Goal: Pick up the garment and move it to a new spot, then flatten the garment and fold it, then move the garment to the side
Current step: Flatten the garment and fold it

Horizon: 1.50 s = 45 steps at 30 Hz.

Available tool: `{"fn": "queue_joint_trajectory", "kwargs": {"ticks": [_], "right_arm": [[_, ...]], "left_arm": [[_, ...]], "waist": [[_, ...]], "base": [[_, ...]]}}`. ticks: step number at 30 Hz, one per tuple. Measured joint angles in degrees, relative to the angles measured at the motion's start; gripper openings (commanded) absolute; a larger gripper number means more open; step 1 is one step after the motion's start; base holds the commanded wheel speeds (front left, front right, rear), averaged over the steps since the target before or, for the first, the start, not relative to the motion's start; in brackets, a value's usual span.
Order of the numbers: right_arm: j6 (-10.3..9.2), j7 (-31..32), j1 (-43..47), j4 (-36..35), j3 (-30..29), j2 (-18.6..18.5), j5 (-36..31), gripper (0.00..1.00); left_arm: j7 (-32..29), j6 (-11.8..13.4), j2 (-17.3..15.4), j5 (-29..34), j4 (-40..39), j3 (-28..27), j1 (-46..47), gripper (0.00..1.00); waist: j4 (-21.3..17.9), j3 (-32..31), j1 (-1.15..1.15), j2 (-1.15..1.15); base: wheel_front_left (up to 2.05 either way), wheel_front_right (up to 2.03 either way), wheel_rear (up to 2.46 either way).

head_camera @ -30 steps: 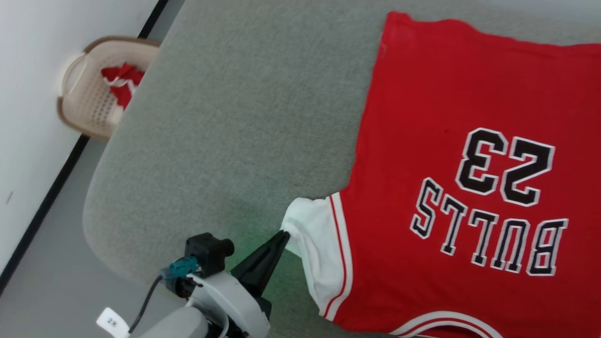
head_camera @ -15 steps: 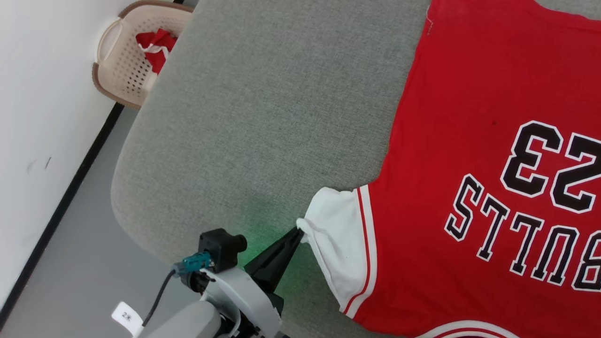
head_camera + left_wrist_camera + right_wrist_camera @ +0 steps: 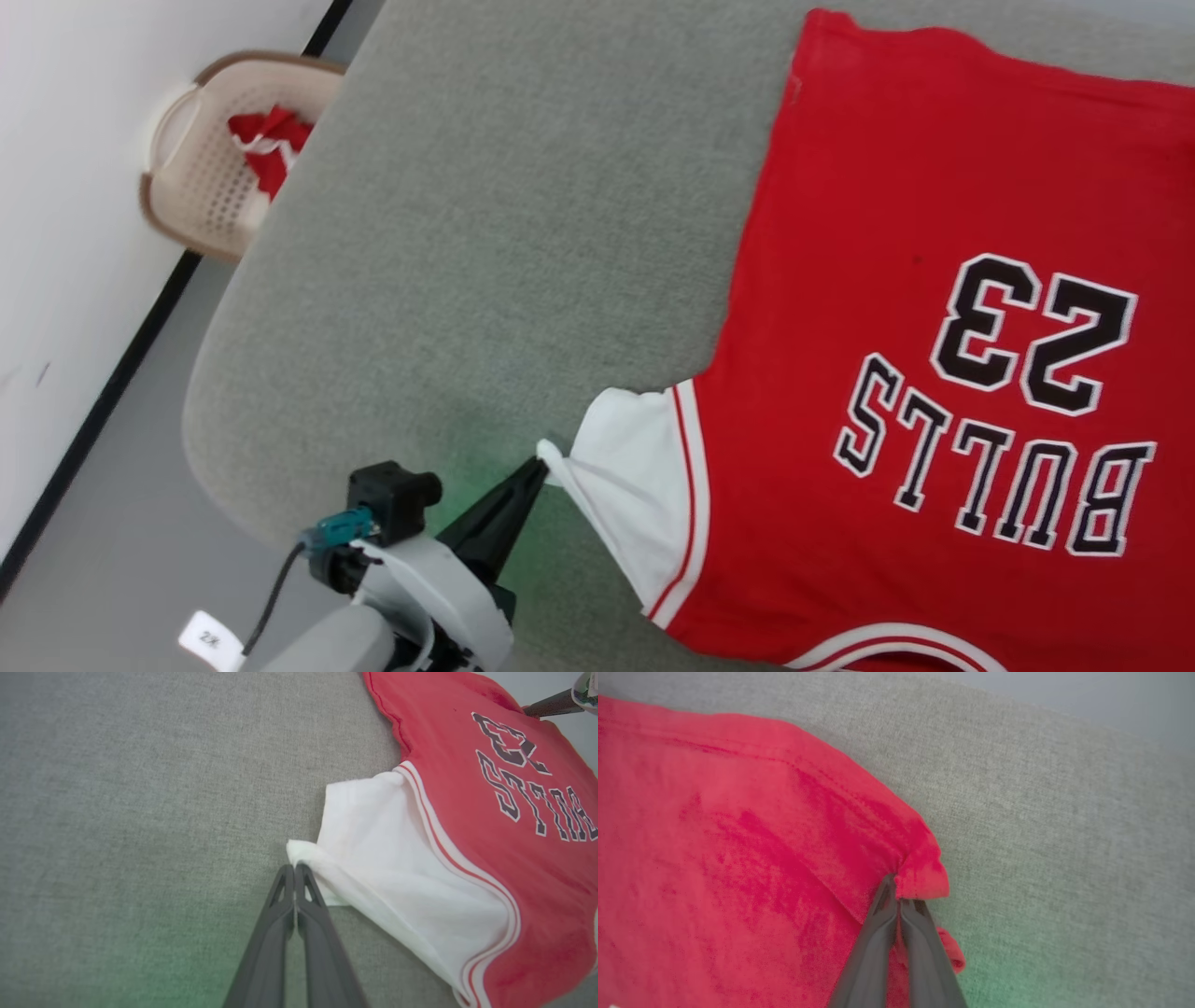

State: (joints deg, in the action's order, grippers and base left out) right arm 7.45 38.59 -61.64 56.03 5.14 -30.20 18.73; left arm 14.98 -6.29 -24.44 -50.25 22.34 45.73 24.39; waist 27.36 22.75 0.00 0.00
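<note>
The garment (image 3: pixel 896 224), a red jersey with white sleeves and an upside-down black "BULLS 23" print, lies spread on the grey cushioned surface (image 3: pixel 504 243). My left gripper (image 3: pixel 540 463) is shut on the tip of the white sleeve (image 3: pixel 635 476), which is drawn to a point toward me. The left wrist view shows the same pinch: the left gripper (image 3: pixel 294 867) grips the sleeve's (image 3: pixel 397 858) bunched corner. In the right wrist view my right gripper (image 3: pixel 896 889) is shut on a red hem corner of the garment (image 3: pixel 738 858), the cloth puckered at the tips.
A beige perforated basket (image 3: pixel 201 187) holding a smaller red-and-white cloth (image 3: pixel 266 149) stands on the floor at the upper left beside the white wall. The grey surface's rounded edge (image 3: pixel 215 411) drops to the floor near my left arm.
The head camera has swung about, shifting the whole picture. My left gripper keeps its hold on the sleeve, whose tip is now drawn out into a narrower point.
</note>
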Motion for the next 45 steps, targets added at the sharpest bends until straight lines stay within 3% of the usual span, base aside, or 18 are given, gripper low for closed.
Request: {"fn": "queue_joint_trajectory", "kwargs": {"ticks": [8,17,28,39,40,41,42,43,44,45], "right_arm": [[0.03,2.66,14.01,-15.75,5.13,-2.92,13.89,0.0],[0.02,3.81,33.98,-32.16,0.81,-5.48,21.57,0.0],[0.03,3.68,54.43,-44.28,-8.9,0.88,22.37,0.0],[0.08,1.97,58.81,-43.45,-9.56,5.42,20.5,0.0],[0.08,1.87,58.72,-43.26,-9.27,5.41,20.46,0.24],[0.08,1.71,58.65,-43.07,-8.98,5.39,20.29,0.37],[0.08,1.52,58.49,-42.86,-8.62,5.33,20.14,0.37],[0.08,1.43,58.38,-42.79,-8.22,5.14,20.07,0.47],[0.08,1.31,58.32,-42.88,-7.88,4.87,20.06,0.87],[0.08,1.23,58.26,-42.92,-7.75,4.69,20.06,1.0]], "left_arm": [[-0.01,1.05,-3.07,-0.14,-0.9,-1.45,-2.12,0.0],[-1.05,2.81,-6.28,-1.08,-3.44,-2.16,-4.67,0.0],[-2.03,4.9,-8.94,-2.21,-6.64,-2.85,-7.47,0.0],[-2.8,5.75,-9.85,-3.2,-7.37,-2.9,-8.51,0.0],[-2.85,5.75,-9.87,-3.21,-7.36,-2.9,-8.51,0.0],[-2.85,5.75,-9.87,-3.22,-7.36,-2.89,-8.53,0.0],[-2.85,5.75,-9.87,-3.23,-7.36,-2.89,-8.56,0.0],[-2.85,5.75,-9.87,-3.24,-7.36,-2.88,-8.57,0.0],[-2.85,5.75,-9.87,-3.32,-7.35,-2.88,-8.59,0.0],[-2.85,5.75,-9.87,-3.41,-7.35,-2.88,-8.61,0.0]], "waist": [[-4.45,-3.83,0.0,0.0],[-9.98,-7.9,0.0,0.0],[-15.42,-11.89,0.0,0.0],[-18.32,-13.63,0.0,0.0],[-18.43,-13.71,0.0,0.0],[-18.56,-13.78,0.0,0.0],[-18.68,-13.84,0.0,0.0],[-18.76,-13.93,0.0,0.0],[-18.85,-14.01,0.0,0.0],[-18.94,-14.1,0.0,0.0]], "base": [[0.0,0.0,0.0],[0.0,0.0,0.0],[0.0,0.0,0.0],[0.0,0.0,0.0],[0.0,0.0,0.0],[0.0,0.0,0.0],[0.0,0.0,0.0],[0.0,0.0,0.0],[0.0,0.0,0.0],[0.0,0.0,0.0]]}}
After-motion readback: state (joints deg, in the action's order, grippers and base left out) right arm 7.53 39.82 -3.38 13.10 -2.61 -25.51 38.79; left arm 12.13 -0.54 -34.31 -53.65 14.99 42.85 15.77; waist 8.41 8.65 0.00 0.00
